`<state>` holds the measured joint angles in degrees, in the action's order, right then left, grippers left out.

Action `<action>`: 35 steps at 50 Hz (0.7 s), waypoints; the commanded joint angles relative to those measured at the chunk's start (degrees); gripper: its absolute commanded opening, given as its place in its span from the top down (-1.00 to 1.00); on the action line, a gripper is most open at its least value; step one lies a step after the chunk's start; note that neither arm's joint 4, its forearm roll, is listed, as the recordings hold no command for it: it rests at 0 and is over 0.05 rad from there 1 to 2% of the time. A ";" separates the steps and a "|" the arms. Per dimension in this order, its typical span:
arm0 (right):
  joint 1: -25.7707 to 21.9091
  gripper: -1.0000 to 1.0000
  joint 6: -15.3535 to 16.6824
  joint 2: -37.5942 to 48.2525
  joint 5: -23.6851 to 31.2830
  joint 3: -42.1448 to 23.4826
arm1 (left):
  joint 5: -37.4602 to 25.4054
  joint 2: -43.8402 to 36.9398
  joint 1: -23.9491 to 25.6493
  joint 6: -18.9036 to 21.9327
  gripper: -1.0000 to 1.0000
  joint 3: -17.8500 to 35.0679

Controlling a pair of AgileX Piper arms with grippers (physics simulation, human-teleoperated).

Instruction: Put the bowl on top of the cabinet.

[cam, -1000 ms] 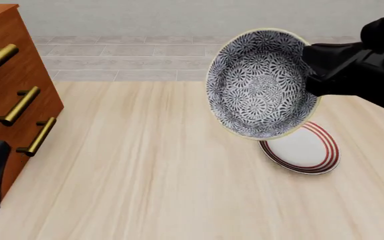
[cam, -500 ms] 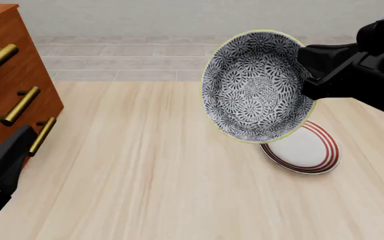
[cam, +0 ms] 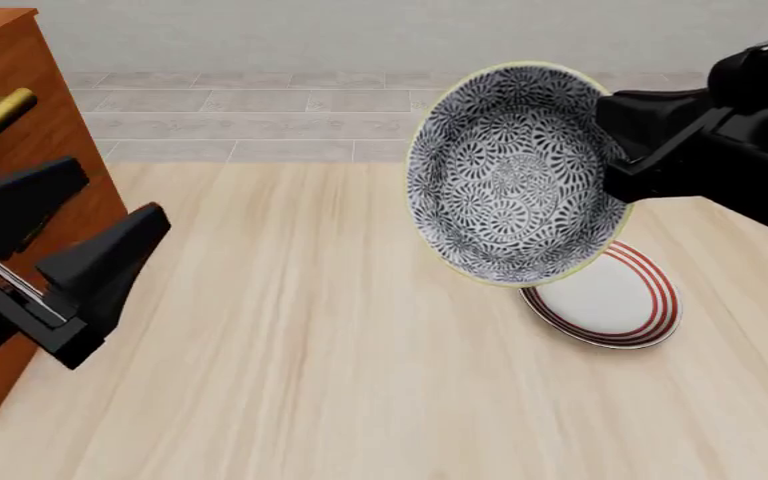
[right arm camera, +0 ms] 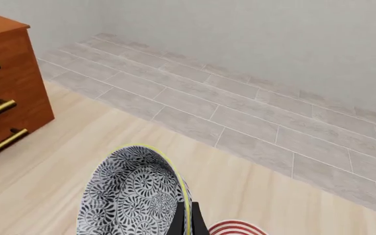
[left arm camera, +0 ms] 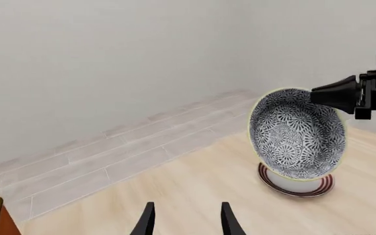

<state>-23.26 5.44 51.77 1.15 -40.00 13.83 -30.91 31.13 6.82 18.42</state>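
- While the round deep floral-patterned bowl (cam: 518, 175) hangs tilted in the air above the flat white red-ringed plate (cam: 614, 300), the right gripper (cam: 614, 150) pinches its rim.
- Lifting looks done; carrying it left to the tall reddish-brown wooden cabinet (cam: 17, 110) remains.
- The left gripper (cam: 71, 225) is spread wide and empty, near the cabinet.
- Count: one bowl, one plate, one cabinet, two grippers.

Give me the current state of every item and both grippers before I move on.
bowl: lifted off the table, tilted on edge, held at its rim.
right gripper: shut on the bowl rim.
left gripper: open, holding nothing, in front of the cabinet.
cabinet: upright, drawers closed, nothing visible on its top.
plate: flat on the table, partly behind the bowl.
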 commanded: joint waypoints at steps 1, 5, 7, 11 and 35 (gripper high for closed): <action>0.11 1.00 -0.01 0.60 -0.73 -0.20 | 2.68 -5.88 4.88 -0.24 -1.00 2.95; -0.10 1.00 -0.11 0.92 -0.87 -0.13 | 2.83 -6.77 5.59 0.10 -1.00 4.19; -0.35 1.00 -0.11 0.87 -0.76 -0.05 | 2.94 -7.73 6.20 -0.12 -1.00 5.18; -1.04 1.00 -0.08 0.63 -0.49 0.14 | 3.82 -10.19 7.19 -1.07 -1.00 6.65; -3.63 1.00 -0.09 -0.16 0.06 0.84 | 6.60 -21.78 10.00 -5.14 -1.00 13.99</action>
<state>-25.97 5.51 52.00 1.18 -39.12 19.26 -47.66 39.70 4.25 29.55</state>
